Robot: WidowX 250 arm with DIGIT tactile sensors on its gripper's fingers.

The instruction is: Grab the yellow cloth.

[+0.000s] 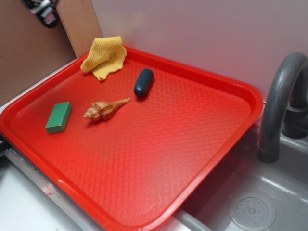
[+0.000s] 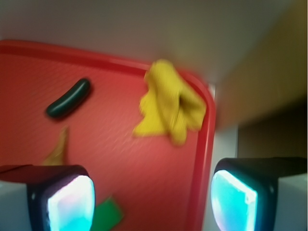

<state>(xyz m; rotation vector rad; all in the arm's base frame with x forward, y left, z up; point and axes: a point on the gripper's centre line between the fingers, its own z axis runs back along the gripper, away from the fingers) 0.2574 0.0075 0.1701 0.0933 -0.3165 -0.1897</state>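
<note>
Fingers [image 2: 153,199] spread apart, empty, above tray [image 2: 120,159]; yellow cloth [image 2: 169,103] bunched in corner, against rim.

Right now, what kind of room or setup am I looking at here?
Probably a toy kitchen counter: a grey sink with a drain and curved faucet sits beside a red tray holding small props, including a yellow cloth.

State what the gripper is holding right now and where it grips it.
Nothing is held. The gripper is open, with only the red tray between its fingers; the yellow cloth lies untouched in the tray's corner.
</note>
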